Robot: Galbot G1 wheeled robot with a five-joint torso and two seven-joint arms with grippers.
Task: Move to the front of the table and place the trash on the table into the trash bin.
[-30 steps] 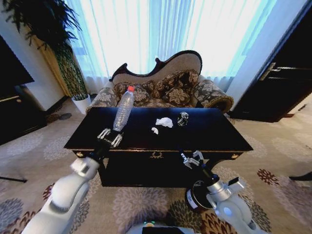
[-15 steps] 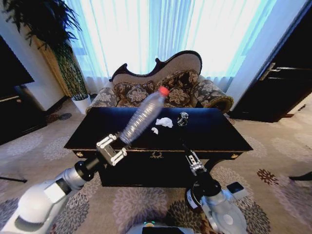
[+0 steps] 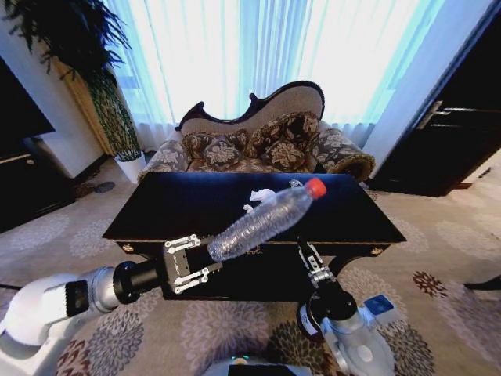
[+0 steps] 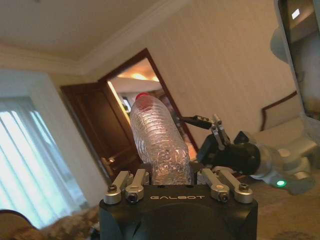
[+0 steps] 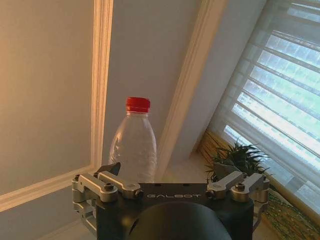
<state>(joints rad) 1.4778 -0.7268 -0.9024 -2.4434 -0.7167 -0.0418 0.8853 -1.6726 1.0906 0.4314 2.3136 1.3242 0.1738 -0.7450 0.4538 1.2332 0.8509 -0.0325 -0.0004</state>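
Left pincer [image 3: 190,265] pinches the base of the clear plastic bottle w/ red cap [image 3: 262,221], held off the front edge of the worktop [image 3: 156,211], a large rectangular dark glossy wooden table w/ gold ornaments. Bottle lies tilted, cap end raised & pointing toward the right side, its body hanging over the front edge, not touching the surface. In left wrist view the fingers [image 4: 131,184] sit either side of the bottle [image 4: 157,140] base, w/ the right arm's pincer visible beyond it. Right pincer [image 3: 311,262] is raised just below the front edge nr the right side, pointing up; spread wide open. Right wrist view has the bottle [image 5: 133,145] upright beyond that pincer [image 5: 170,192]. White crumpled paper balls [image 3: 258,196] rest nr the worktop's middle toward the back edge, partly behind the bottle. Small dark cylindrical bin w/ pale label [image 3: 309,323] stands on the carpet below the front edge, mostly hidden by the right arm
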